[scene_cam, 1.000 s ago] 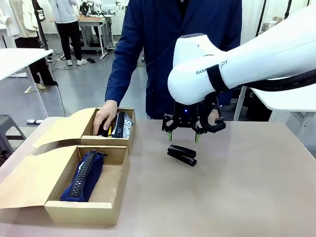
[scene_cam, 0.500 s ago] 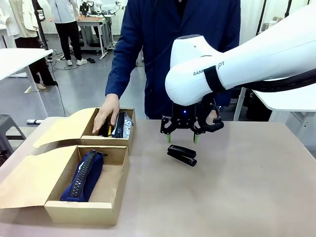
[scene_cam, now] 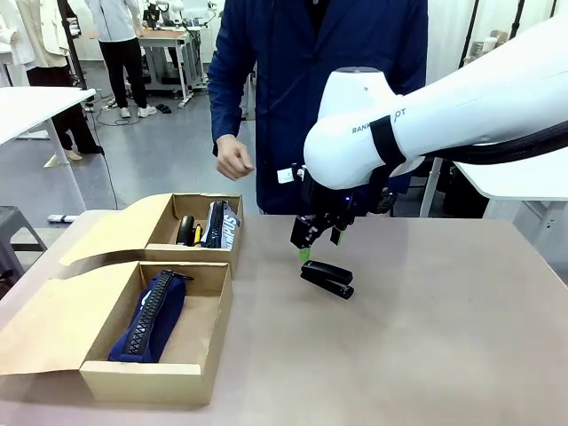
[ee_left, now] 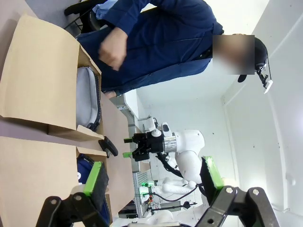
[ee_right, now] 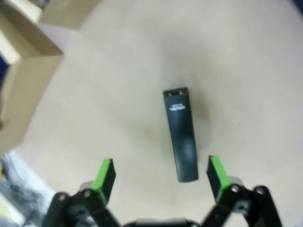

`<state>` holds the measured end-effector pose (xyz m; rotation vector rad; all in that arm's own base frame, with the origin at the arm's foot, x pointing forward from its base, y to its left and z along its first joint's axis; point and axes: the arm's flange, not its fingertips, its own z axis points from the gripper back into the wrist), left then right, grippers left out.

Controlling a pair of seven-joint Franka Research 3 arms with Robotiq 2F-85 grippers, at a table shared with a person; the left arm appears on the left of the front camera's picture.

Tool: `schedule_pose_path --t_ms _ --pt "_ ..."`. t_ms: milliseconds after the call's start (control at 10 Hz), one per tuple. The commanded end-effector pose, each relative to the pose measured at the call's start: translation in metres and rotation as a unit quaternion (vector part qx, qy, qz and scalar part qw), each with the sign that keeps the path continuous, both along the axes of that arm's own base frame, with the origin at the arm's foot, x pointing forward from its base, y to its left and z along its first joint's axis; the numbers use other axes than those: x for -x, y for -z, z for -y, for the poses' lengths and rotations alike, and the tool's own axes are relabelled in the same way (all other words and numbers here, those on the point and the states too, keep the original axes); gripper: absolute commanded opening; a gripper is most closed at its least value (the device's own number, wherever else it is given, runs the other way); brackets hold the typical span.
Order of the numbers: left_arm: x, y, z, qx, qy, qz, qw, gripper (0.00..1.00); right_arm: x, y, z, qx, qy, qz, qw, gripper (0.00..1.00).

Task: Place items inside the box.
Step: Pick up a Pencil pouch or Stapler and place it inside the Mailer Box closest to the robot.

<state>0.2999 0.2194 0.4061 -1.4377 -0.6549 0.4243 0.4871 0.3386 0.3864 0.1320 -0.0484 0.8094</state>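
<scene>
Front view: the right gripper hangs just above the black stapler, which lies flat on the tan table, right of the two cardboard boxes and well apart from them. In the right wrist view its green pads stand spread wide, pinching nothing, with the stapler on the table below them, nearer one pad. The larger box, nearest the robot with its flap lid folded open, holds the navy pencil case, zipper up. The smaller box behind it holds dark items. The person's hand is raised in a loose fist, touching nothing. In the left wrist view the left gripper is spread and empty.
</scene>
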Motion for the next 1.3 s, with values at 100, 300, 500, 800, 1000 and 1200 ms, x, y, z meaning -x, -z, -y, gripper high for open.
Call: schedule_pose_path --t_ms 100,300,500,800,1000,1200 --pt "0.001 -0.001 0.001 -0.002 0.002 0.013 1.0 1.0 0.007 0.002 0.02 0.011 -0.068 -0.008 0.998 1.0" --pt "0.001 -0.001 0.001 -0.002 0.002 0.013 1.0 1.0 0.001 0.007 0.012 0.004 -0.069 -0.013 0.998 1.0" --pt "0.001 -0.001 0.001 -0.002 0.002 0.013 1.0 1.0 -0.005 0.014 0.013 0.031 -0.053 -0.01 0.998 1.0" --pt "0.001 -0.001 0.001 -0.002 0.002 0.013 1.0 1.0 -0.02 0.048 0.015 0.025 -0.079 -0.036 0.996 1.0" --pt "0.001 -0.001 0.001 -0.002 0.002 0.013 1.0 1.0 -0.024 0.072 0.017 0.035 -0.082 -0.054 0.995 1.0" --pt "0.001 -0.001 0.001 -0.002 0.002 0.013 1.0 1.0 -0.021 0.08 0.015 0.043 -0.083 -0.057 0.994 1.0"
